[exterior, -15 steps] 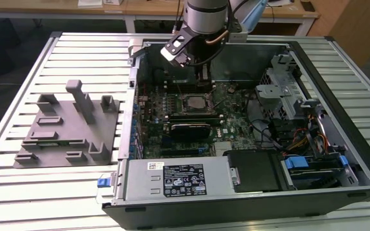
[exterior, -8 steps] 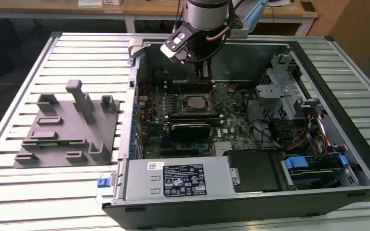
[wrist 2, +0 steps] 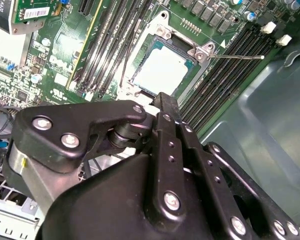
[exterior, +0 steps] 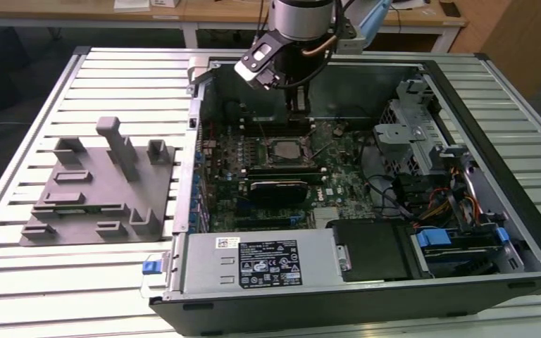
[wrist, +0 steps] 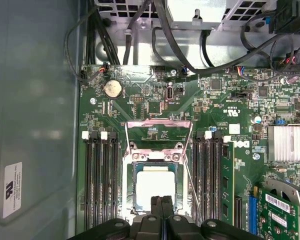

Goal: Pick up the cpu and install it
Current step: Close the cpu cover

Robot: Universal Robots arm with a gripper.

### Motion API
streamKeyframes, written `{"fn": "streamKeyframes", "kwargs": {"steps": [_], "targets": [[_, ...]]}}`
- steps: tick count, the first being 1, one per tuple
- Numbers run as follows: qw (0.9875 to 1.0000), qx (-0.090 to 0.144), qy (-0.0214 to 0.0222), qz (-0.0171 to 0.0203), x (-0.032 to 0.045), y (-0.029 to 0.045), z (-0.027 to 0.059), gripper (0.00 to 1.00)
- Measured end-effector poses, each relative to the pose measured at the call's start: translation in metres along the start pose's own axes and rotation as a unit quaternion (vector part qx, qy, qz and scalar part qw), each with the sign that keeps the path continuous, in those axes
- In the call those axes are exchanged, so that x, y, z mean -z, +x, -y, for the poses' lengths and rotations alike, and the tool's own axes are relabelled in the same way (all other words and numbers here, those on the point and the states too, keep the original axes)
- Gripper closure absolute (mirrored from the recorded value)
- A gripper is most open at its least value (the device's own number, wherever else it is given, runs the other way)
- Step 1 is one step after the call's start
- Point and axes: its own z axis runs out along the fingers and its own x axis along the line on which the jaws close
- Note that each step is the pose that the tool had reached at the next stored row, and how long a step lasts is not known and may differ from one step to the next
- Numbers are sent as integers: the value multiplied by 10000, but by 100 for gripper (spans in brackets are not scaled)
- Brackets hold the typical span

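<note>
table [exterior: 26,282]: slatted metal top, carrying everything I stood looking at
computer case [exterior: 365,313]: lay on its side with the panel off, taking up the table's side towards the exterior view's right, one dark wall along the near edge
power supply [exterior: 261,262]: grey labelled box, tucked against the case's near wall
fixture plate [exterior: 92,204]: grey plastic with upright posts, flat on the table by the edge on the exterior view's left, just beside the case and well apart from the arm
motherboard [exterior: 223,176]: green, flat on the case floor, beyond the power supply
socket [wrist: 155,156]: dark metal frame mid-board, between two banks of memory slots [wrist: 102,185], with its load plate [wrist: 159,122] flipped up and open
cpu [wrist: 155,187]: lay flat and square inside the socket, silvery top facing up, nothing gripping it
gripper [wrist: 161,199]: hung over the socket, fingers pressed together with nothing between them; in the first wrist view the tips overlapped the cpu's edge, and I couldn't tell whether they touched it
desks [exterior: 205,10]: pale wood, beyond the table's far edge
</note>
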Motion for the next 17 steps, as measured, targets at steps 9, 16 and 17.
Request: {"fn": "streamKeyframes", "kwargs": {"steps": [9,16,17], "targets": [[10000,-1,1,1,-4,1,-116,89],[10000,-1,1,0,-8,1,-226,89],[10000,-1,1,0,-9,1,-243,89]]}}
